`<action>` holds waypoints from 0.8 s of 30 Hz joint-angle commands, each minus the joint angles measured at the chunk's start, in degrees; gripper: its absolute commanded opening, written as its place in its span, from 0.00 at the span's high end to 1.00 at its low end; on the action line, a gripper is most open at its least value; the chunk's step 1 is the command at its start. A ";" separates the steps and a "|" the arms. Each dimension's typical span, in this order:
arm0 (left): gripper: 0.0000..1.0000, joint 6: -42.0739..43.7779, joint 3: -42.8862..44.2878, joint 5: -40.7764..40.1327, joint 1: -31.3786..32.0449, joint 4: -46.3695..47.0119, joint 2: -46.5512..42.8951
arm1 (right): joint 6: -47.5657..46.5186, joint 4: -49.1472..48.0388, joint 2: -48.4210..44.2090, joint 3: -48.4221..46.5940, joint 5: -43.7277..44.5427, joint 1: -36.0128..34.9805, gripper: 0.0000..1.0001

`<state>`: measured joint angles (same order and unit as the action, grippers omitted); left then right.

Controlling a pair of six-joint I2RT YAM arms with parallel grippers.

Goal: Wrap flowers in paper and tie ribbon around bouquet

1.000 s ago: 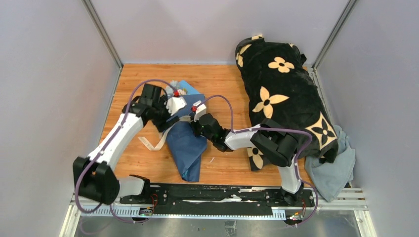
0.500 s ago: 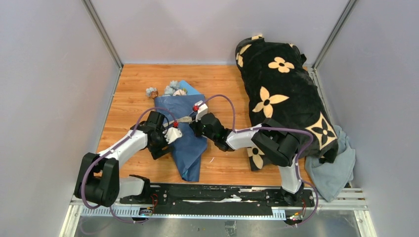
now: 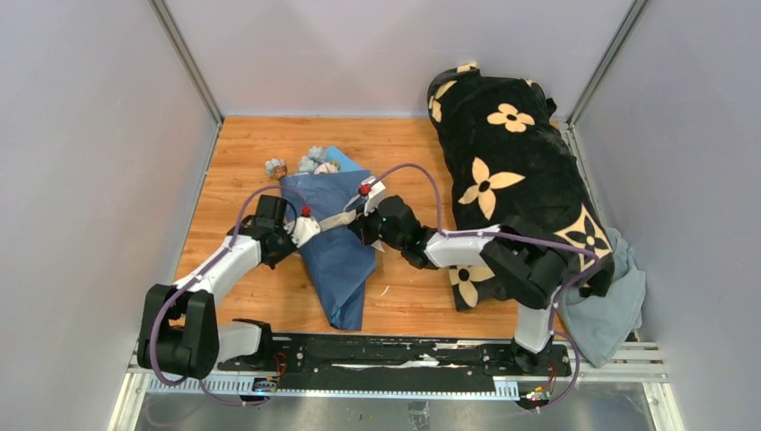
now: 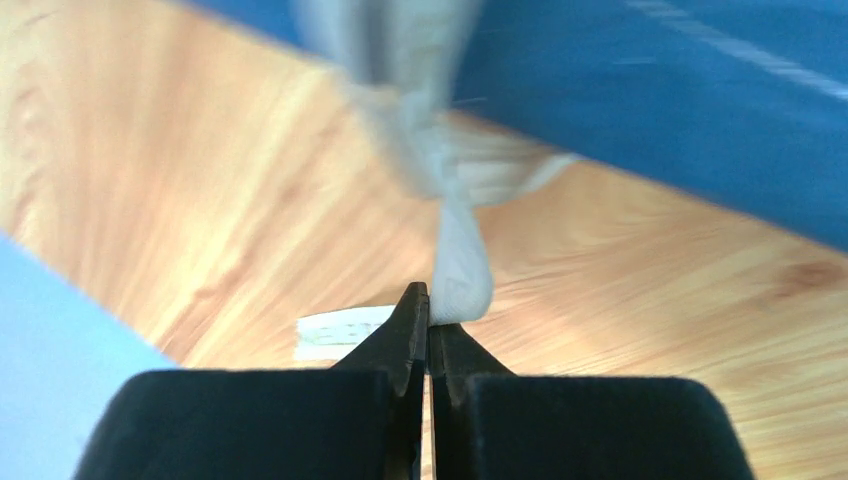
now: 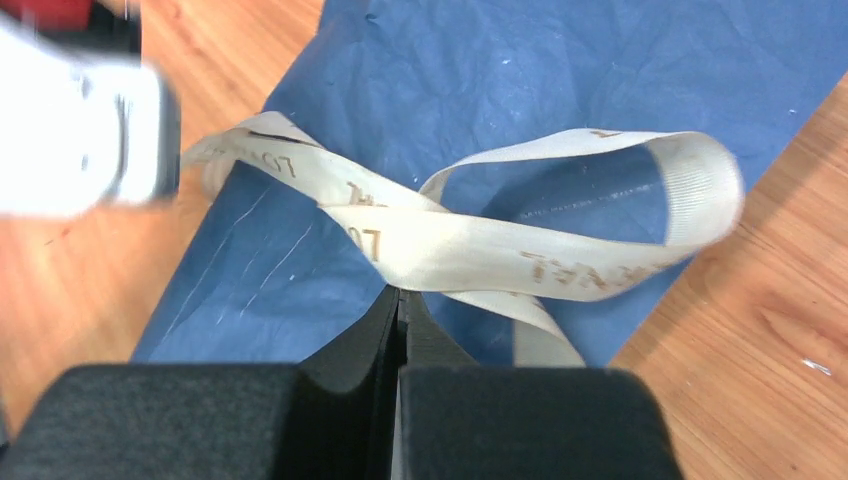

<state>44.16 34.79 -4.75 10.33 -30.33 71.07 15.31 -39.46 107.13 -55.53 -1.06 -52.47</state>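
Note:
The bouquet (image 3: 337, 247) lies on the wooden table as a cone of navy paper (image 5: 480, 90), narrow end toward me. The flowers (image 3: 314, 162), pale blue with a brownish bloom, show at its far wide end. The cream ribbon (image 3: 339, 219) crosses the cone between both grippers. My left gripper (image 3: 314, 228) sits at the cone's left edge, shut on a ribbon strand (image 4: 460, 270) that rises to a twist against the paper (image 4: 650, 110). My right gripper (image 3: 357, 217) is over the cone's right side, shut on the ribbon (image 5: 480, 250) where its loop crosses itself.
A black plush blanket (image 3: 520, 171) with cream flower prints fills the right side, with a grey-blue cloth (image 3: 610, 310) at its near end. A loose ribbon end (image 4: 335, 335) lies flat on the wood left of the cone. Grey walls enclose the table.
My left arm moved a short way lower and nearer to me at the bouquet's left edge and went from open to shut on the ribbon. My right gripper barely moved and stayed shut on the ribbon.

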 commanded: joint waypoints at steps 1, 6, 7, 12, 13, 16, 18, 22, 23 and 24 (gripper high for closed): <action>1.00 -1.77 7.52 -3.94 -6.73 -1.60 -1.85 | 0.80 11.74 -8.25 2.40 -15.75 6.04 1.00; 1.00 0.62 10.52 -5.72 -16.70 1.46 1.25 | 0.10 30.03 -15.89 5.17 -30.67 16.43 1.00; 1.00 0.65 10.84 -5.97 -18.76 2.06 2.25 | -0.87 32.56 -16.67 5.43 -31.72 17.84 1.00; 1.00 2.25 13.27 -4.99 -26.82 4.24 5.83 | -4.62 46.15 -22.47 6.89 -30.42 23.54 1.00; 1.00 3.16 13.04 -4.97 -27.32 4.41 6.21 | -4.28 46.80 -23.36 7.64 -29.85 25.02 1.00; 1.00 5.85 10.98 -7.59 -27.76 7.75 6.25 | -3.26 49.47 -26.64 8.76 -26.05 29.72 1.00; 1.00 7.36 9.75 -9.07 -28.83 10.39 6.98 | -2.34 50.73 -31.01 9.38 -21.70 33.00 1.00; 1.00 8.99 9.81 -11.68 -31.85 14.87 11.19 | -3.01 53.86 -41.02 9.84 -6.69 35.67 1.00; 1.00 9.44 9.86 -12.38 -32.95 15.91 12.26 | -3.23 54.47 -43.22 10.15 -2.87 36.35 1.00; 1.00 9.88 9.90 -12.88 -33.79 16.90 13.11 | -3.10 54.72 -45.57 10.70 1.37 37.37 1.00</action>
<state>51.00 45.17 -13.76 -20.43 -19.53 80.71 12.67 10.70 69.58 -46.11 -16.40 -17.67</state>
